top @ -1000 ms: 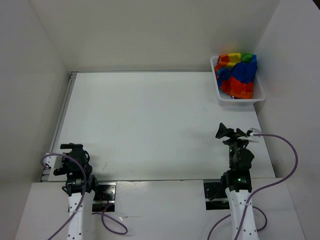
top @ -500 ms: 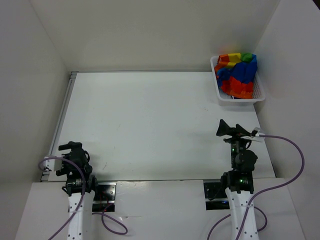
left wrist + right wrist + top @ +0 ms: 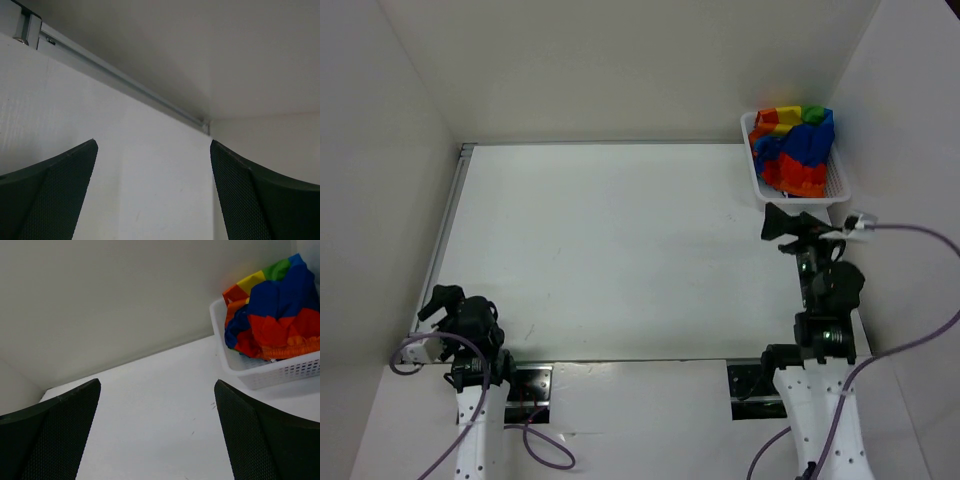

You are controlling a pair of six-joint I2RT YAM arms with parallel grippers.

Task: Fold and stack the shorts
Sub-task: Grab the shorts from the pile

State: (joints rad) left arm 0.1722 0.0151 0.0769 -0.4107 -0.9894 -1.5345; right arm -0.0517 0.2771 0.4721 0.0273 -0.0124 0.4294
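The rainbow-striped shorts (image 3: 795,148) lie bunched in a white mesh basket (image 3: 760,185) at the table's far right corner; the right wrist view shows the shorts (image 3: 272,315) in the basket (image 3: 272,375) at upper right. My right gripper (image 3: 788,222) hangs open just in front of the basket, with nothing between its fingers (image 3: 55,435). My left gripper (image 3: 442,302) stays open and empty near the table's front left corner, its fingers (image 3: 250,200) framing bare table.
White walls close in the table on the left, back and right. A metal rail (image 3: 445,235) runs along the table's left edge, also seen as a rail (image 3: 125,80) in the left wrist view.
My right arm has lifted, bringing its open gripper well above the table. The left gripper has swung a little toward the left edge.
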